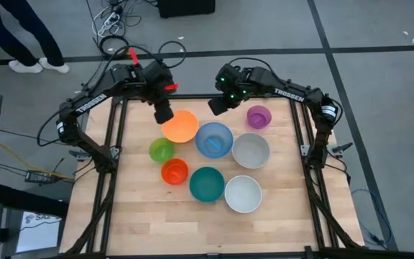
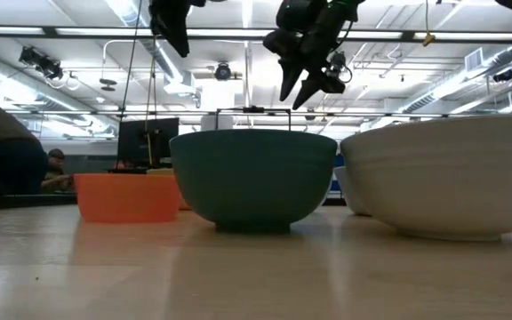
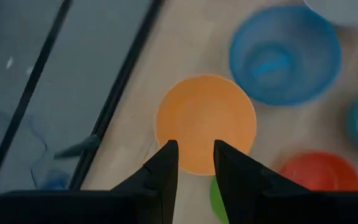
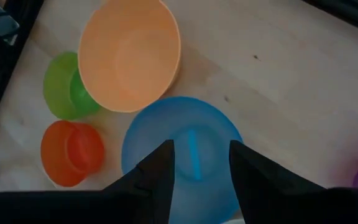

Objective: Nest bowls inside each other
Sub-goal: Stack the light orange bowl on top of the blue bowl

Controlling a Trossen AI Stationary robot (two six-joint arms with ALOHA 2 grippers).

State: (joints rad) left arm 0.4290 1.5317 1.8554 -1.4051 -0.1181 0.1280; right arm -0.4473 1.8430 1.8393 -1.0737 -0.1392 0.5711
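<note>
Eight bowls stand rim up on the wooden table. They are orange (image 1: 180,126), blue (image 1: 214,139), grey (image 1: 251,150), white (image 1: 244,193), teal (image 1: 207,184), lime green (image 1: 162,150), red-orange (image 1: 175,172) and small purple (image 1: 259,116). None sits inside another. My left gripper (image 1: 164,114) hangs open above the orange bowl's (image 3: 205,121) far-left rim, high over the table. My right gripper (image 1: 216,106) hangs open above the far side of the blue bowl (image 4: 185,152), also well clear of it. Both grippers (image 2: 178,36) (image 2: 302,84) slant downward and have nothing between their fingers.
Black frame rails (image 1: 118,137) run along the table's left, right and far edges. Bare wood (image 1: 192,230) lies toward the near edge. A person's legs (image 1: 27,43) and cables (image 1: 113,25) are on the floor beyond the far left corner.
</note>
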